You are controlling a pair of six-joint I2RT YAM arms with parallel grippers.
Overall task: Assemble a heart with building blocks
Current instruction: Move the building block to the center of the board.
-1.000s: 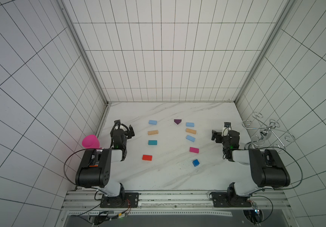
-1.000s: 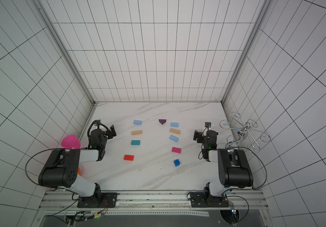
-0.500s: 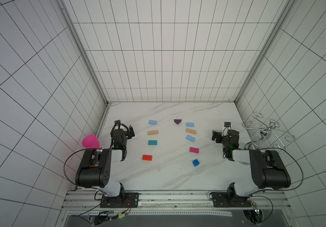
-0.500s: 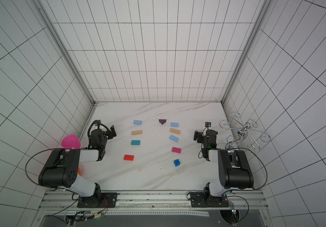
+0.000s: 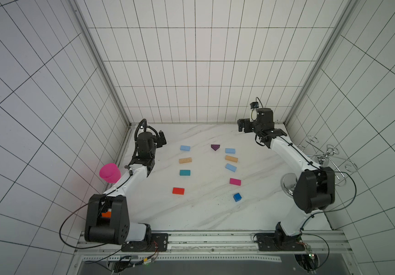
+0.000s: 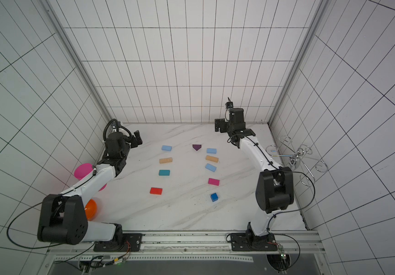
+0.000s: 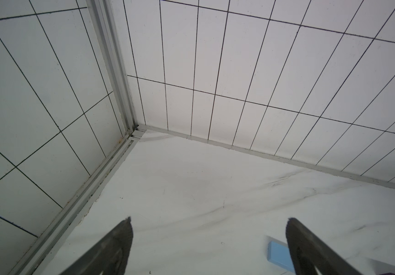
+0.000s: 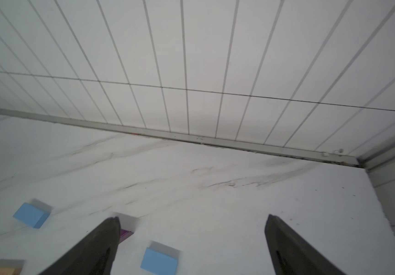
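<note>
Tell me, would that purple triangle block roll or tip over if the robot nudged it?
Probably not: the purple triangle lies flat on the smooth table, so it should slide rather than roll. It looks solid and rigid, so squeezing likely won't bend it. A pinch across its slanted sides might slip off, though.

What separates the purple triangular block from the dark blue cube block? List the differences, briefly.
Shape: the purple triangular block is a wedge, tip pointing to the front edge of the white marble table; the dark blue cube block is square-faced. Place: the triangle lies farthest back, between the two columns of blocks; the cube lies nearest the front, ending the right column. Shared: both rest on the table, touching no other block.
</note>
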